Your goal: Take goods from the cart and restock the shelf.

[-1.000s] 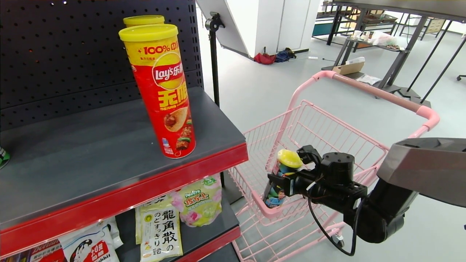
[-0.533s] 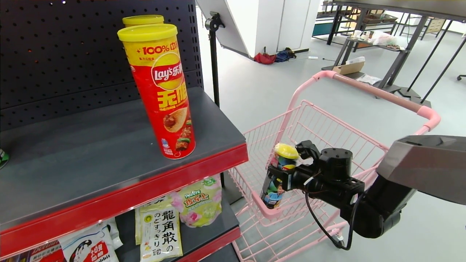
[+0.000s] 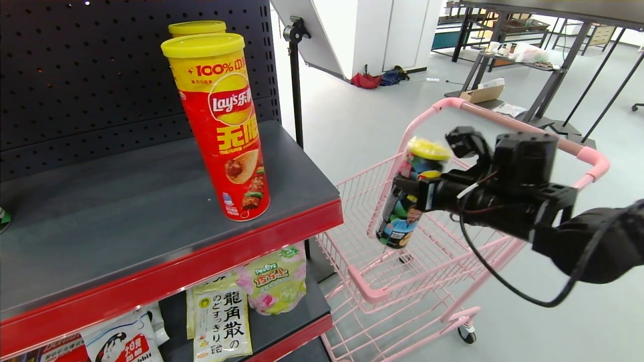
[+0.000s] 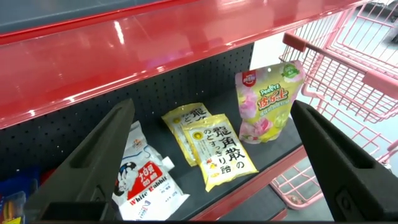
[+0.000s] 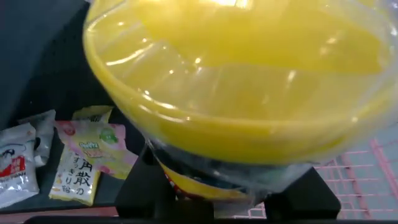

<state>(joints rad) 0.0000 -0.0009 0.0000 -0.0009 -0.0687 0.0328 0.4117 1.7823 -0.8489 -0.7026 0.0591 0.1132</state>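
Left gripper (image 4: pixel 211 168): fingers spread wide, nothing between them, facing the lower shelf (image 4: pixel 267 193). There, yellow candy bags (image 4: pixel 227 152) lying flat, a pink-green pouch (image 4: pixel 267 102) propped upright beside them.

Top shelf (image 3: pixel 126 201), at nine to ten o'clock of the carried can: grey board, red front lip. Tall red chip can (image 3: pixel 226 130) upright close to the lip; second yellow-lidded can (image 3: pixel 197 26) directly behind it.

Carried can (image 3: pixel 402 221): short snack tube with yellow lid (image 3: pixel 428 148), hanging in the air above the pink cart (image 3: pixel 503 118), clear of the basket, tilted a little with its base toward seven o'clock. Clamped across the upper body, just under the lid, by the right gripper (image 3: pixel 420 191), reaching in from three o'clock. Exact pad contact hard to read from the wrist, hidden behind the lid.

Handling, by judgement: light; stiff thin wall, dentable under a hard squeeze; glossy wrap, likely slippery. Best held across the body as now, never by the snap lid. Narrow base, so tippy at set-down; to be levelled first.

In the way: red lip at nine o'clock, to be cleared from above; red can at ten o'clock, easily knocked over; cart rim and handle at six and one o'clock.
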